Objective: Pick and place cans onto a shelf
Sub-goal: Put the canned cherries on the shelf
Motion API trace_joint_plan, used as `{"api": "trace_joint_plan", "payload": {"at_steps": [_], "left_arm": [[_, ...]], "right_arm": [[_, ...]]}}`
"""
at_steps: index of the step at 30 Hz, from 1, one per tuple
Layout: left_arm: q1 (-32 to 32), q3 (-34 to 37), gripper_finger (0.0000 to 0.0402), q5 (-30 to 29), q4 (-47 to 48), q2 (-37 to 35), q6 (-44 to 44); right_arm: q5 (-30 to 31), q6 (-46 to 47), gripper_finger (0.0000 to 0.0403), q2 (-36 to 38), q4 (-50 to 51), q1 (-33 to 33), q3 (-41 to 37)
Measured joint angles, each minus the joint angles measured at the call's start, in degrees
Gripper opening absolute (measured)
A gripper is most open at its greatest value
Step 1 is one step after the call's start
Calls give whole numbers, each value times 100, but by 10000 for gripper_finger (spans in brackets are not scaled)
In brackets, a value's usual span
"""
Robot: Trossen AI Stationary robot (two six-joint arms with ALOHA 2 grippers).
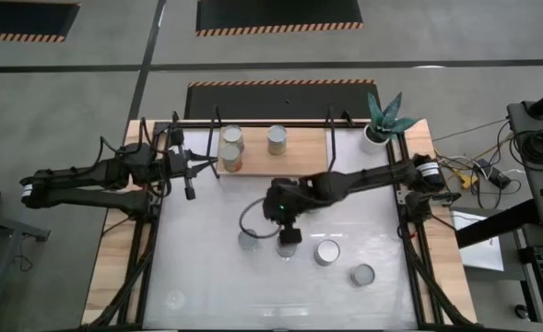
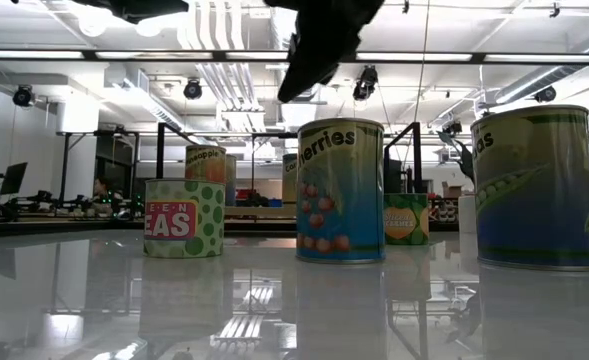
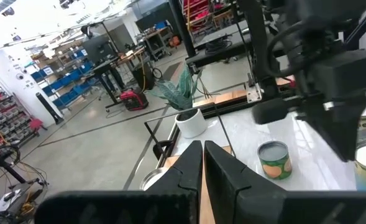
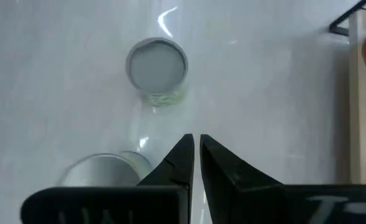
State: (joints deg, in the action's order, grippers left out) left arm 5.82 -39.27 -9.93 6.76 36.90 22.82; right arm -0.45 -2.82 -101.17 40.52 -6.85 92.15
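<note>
We had three small cylindrical tin cans with silvery lids already standing on the light wooden shelf board point(image 1: 280, 157) framed in thin black rods at the far side of the white tabletop point(image 1: 206, 277): two close together near its left end point(image 1: 231, 149) and one near the middle point(image 1: 277, 139). Four more showed loose on the table: one half hidden by the right arm's cable point(image 1: 250, 239), one directly under the right gripper point(image 1: 289, 235), a wide silver-lidded can point(image 1: 326, 252) just beside it, and another nearer the front point(image 1: 362, 274).

Our right gripper point(image 4: 196, 152) hung above the loose cans with its fingers pressed nearly together and nothing between them. In its wrist view a grey-lidded can with a green label point(image 4: 157, 65) sat ahead, and a second lid point(image 4: 105, 171) lay beside one finger. Our left gripper point(image 3: 203, 163) waited at the shelf's left end, fingers shut and empty.

We judged the step to be picking the next can. To do it well, we needed to spread the fingers wide first, centre over one can, descend straight, and keep clear of its neighbour.
</note>
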Motion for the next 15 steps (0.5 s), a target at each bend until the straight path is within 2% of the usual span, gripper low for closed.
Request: {"api": "trace_joint_plan", "payload": {"at_steps": [8, 15], "left_arm": [[0, -2, 0, 2, -30, 34, -19], [0, -2, 0, 2, -50, 40, -19]], "right_arm": [[1043, 979, 17, 707, -276, -624, -1157], [1254, 1764, 18, 1010, -686, -1069, -1965]]}}
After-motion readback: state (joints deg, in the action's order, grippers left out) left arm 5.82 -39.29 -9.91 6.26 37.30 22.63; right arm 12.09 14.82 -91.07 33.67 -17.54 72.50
